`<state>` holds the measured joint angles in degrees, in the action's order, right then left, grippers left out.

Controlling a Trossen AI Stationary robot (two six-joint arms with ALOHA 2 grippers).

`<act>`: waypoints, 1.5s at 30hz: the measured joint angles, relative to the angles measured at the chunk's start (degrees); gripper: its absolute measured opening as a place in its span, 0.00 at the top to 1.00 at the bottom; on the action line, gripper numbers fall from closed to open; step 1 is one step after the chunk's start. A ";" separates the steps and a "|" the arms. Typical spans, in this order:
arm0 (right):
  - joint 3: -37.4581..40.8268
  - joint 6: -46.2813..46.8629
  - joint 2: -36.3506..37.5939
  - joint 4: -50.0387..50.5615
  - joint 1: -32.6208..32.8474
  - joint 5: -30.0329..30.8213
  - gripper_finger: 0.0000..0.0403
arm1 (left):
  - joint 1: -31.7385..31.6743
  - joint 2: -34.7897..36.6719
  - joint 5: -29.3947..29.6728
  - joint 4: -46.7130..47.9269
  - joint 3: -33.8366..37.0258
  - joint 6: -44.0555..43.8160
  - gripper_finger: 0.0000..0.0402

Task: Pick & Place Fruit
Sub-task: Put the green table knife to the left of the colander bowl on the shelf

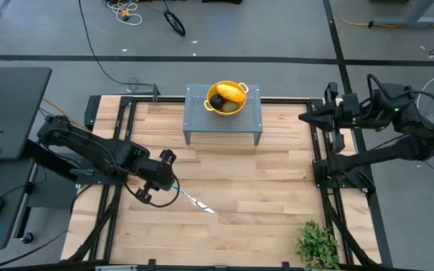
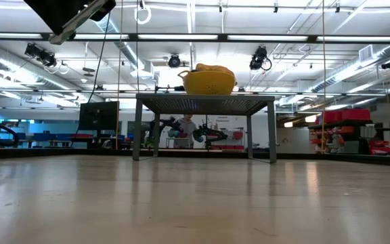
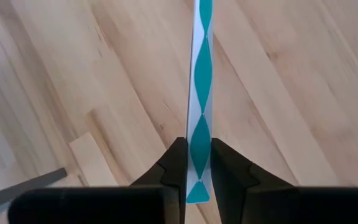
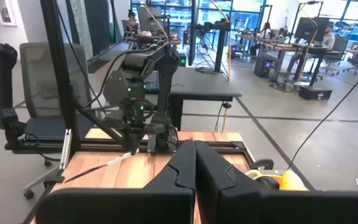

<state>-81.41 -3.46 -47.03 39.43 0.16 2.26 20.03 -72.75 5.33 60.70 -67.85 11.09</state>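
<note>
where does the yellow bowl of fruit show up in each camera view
High view: yellow bowl top centre, on the grey perforated stand.
Low view: bowl centre, on top of the stand.
Left wrist view: not in it.
Right wrist view: a yellow sliver beside the shut fingers is probably it.
Shared landmark: the stand, in the high and low views.

The wooden table [image 1: 262, 188] bears a grey stand [image 1: 223, 120] and a plant [image 1: 319, 242].
</note>
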 joint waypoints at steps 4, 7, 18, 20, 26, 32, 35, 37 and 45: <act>0.00 0.00 1.79 0.95 0.00 0.04 1.00 | -0.36 1.24 0.03 0.44 -0.02 -0.32 0.87; 0.00 0.00 2.86 0.95 0.00 0.07 1.00 | -0.61 2.15 0.41 1.10 -0.01 -0.73 0.86; 0.00 -0.02 3.20 0.69 -0.02 1.00 1.00 | -0.81 2.64 0.34 1.58 -0.02 0.07 0.87; 0.00 0.00 3.14 0.67 -0.02 1.00 1.00 | -0.96 2.64 0.33 1.49 -0.02 0.07 0.87; 0.00 0.00 3.11 0.67 -0.02 1.09 1.00 | -5.59 4.48 0.26 1.43 0.00 0.45 0.87; 0.00 0.00 3.09 0.65 -0.01 1.10 1.00 | -12.49 8.20 -0.15 1.49 0.00 3.44 0.87; 0.00 -0.02 3.09 0.65 -0.02 1.09 1.00 | -15.73 9.63 -1.03 1.52 0.00 4.76 0.87; 0.00 0.00 3.09 0.65 0.00 1.11 1.00 | -17.55 10.25 -1.90 1.52 0.00 5.00 0.87; 0.00 0.00 3.09 0.65 -0.01 1.10 1.00 | -21.23 10.99 -3.26 1.76 0.00 6.31 0.87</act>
<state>-81.41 -3.46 -43.94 40.07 0.15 3.37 -1.20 -61.75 2.07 62.46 -67.85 17.40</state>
